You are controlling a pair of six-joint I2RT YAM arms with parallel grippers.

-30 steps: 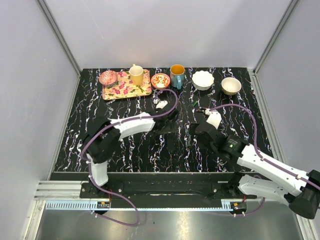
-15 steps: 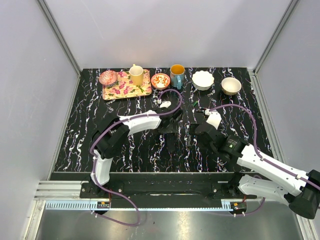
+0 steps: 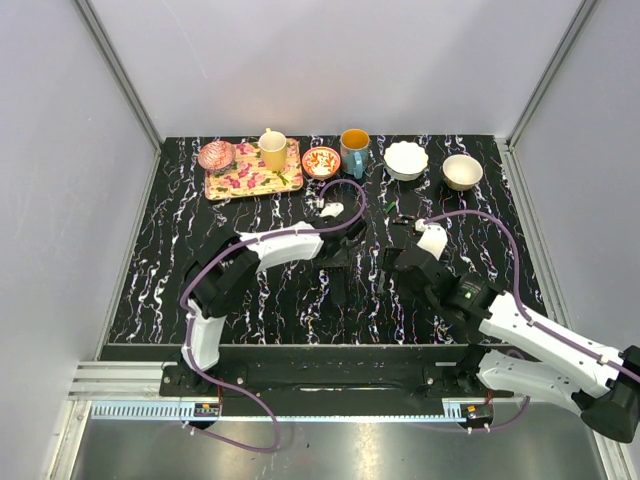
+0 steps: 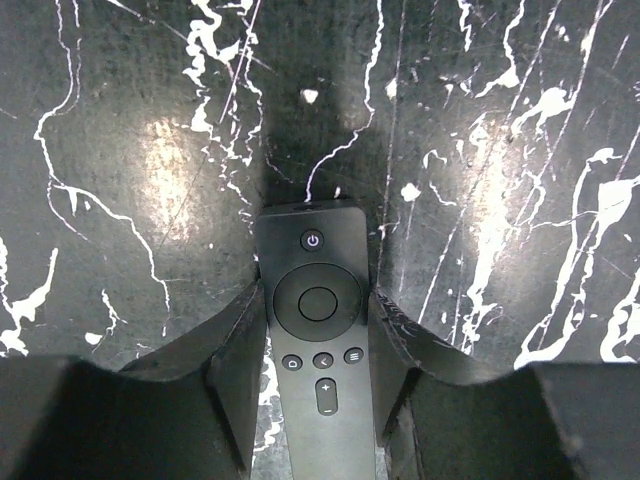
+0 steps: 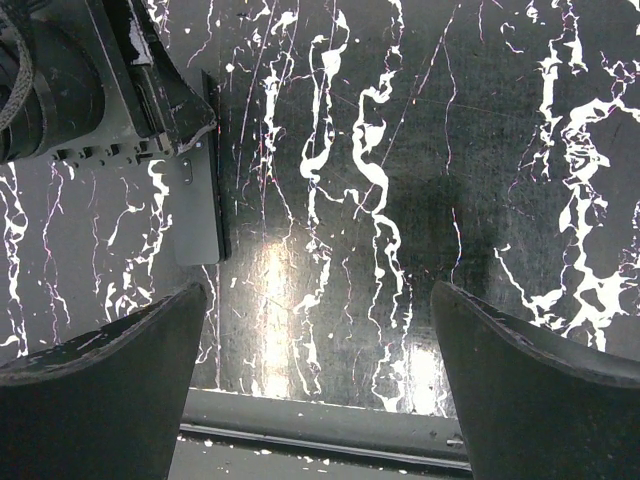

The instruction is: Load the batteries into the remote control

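The remote control [image 4: 310,225] is a slim black bar lying flat on the marbled table, buttons up. In the top view the remote control [image 3: 341,287] lies mid-table, lengthwise toward the near edge. My left gripper [image 4: 315,300] straddles it with both fingers pressed against its sides beside the round pad, shut on it. The left gripper [image 3: 338,256] sits over the remote's far end. My right gripper [image 5: 318,295] stands wide open over bare table just right of the remote's end [image 5: 197,215], holding nothing. I cannot pick out the batteries in any view.
Along the back edge stand a flowered tray [image 3: 245,178] with a pink bowl [image 3: 215,154] and a yellow cup [image 3: 272,149], a patterned bowl [image 3: 321,161], a blue mug [image 3: 354,150] and two white bowls [image 3: 406,159]. The right gripper is set back from the table's front edge [image 5: 320,415].
The left gripper shifted slightly right over the remote control and its fingers closed from wide open onto the remote's sides. The right arm shifted only slightly and stayed open.
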